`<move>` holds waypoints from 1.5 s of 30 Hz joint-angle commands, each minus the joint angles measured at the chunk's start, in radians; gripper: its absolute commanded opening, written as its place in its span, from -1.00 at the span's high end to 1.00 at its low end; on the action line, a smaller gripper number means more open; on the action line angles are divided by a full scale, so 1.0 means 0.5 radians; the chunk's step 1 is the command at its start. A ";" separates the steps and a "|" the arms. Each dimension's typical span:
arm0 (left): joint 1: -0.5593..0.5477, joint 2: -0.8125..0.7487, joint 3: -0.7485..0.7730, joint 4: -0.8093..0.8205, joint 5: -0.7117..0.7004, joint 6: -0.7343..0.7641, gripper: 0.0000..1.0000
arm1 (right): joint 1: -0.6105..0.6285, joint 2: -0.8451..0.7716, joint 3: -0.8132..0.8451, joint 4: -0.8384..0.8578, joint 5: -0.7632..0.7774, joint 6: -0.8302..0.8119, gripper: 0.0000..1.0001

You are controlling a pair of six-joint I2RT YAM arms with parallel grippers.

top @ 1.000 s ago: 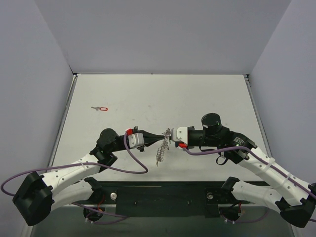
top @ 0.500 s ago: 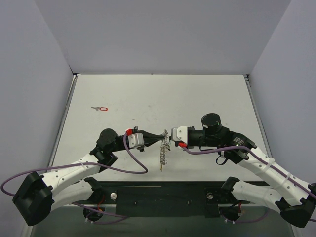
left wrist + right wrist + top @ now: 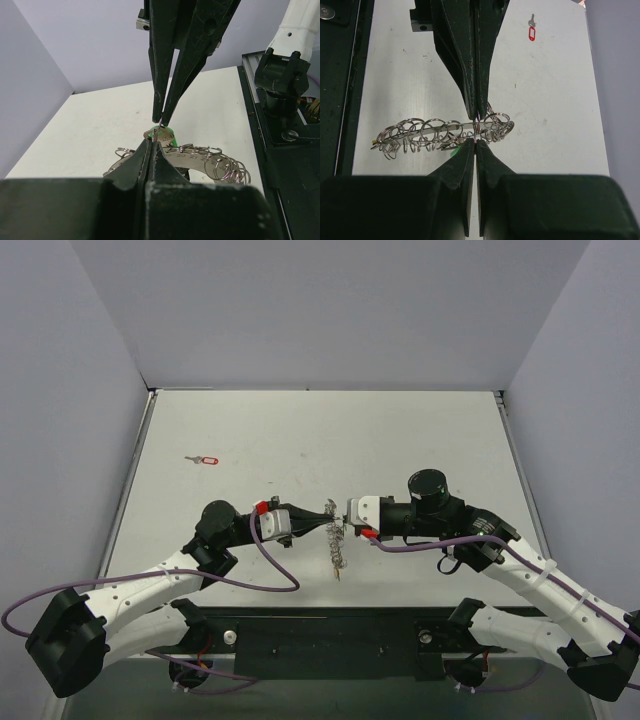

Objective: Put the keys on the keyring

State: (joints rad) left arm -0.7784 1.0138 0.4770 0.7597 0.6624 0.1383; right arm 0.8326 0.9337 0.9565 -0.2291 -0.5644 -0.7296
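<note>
The keyring (image 3: pixel 435 131) hangs between two meeting tips: left gripper (image 3: pixel 153 144) and right gripper (image 3: pixel 476 141) both pinch it shut, while the red-tagged key (image 3: pixel 207 460) lies well to its left (on the table).

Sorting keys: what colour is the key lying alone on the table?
Silver-grey key with a red tag; clearest in right wrist view.

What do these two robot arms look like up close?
Both the left arm and the right arm have white shells with black joints and black bases. A thin purple cable runs loosely along each one. Near each wrist sits a white block with a small red tab. Each arm ends in two long black fingers that taper to a fine point.
</note>
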 commanded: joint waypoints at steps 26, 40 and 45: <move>-0.014 -0.058 0.012 0.140 -0.003 0.027 1.00 | 0.004 -0.036 0.032 0.102 0.009 0.094 1.00; -0.014 -0.061 0.003 0.177 0.031 0.003 1.00 | 0.007 -0.014 0.020 0.151 0.000 0.140 1.00; -0.014 -0.064 0.009 0.153 -0.012 0.012 1.00 | 0.010 -0.017 0.023 0.145 -0.009 0.143 1.00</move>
State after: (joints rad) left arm -0.7784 1.0080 0.4763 0.7609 0.6632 0.1421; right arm 0.8326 0.9260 0.9565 -0.1970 -0.5533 -0.6762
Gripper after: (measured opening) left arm 0.015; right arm 0.004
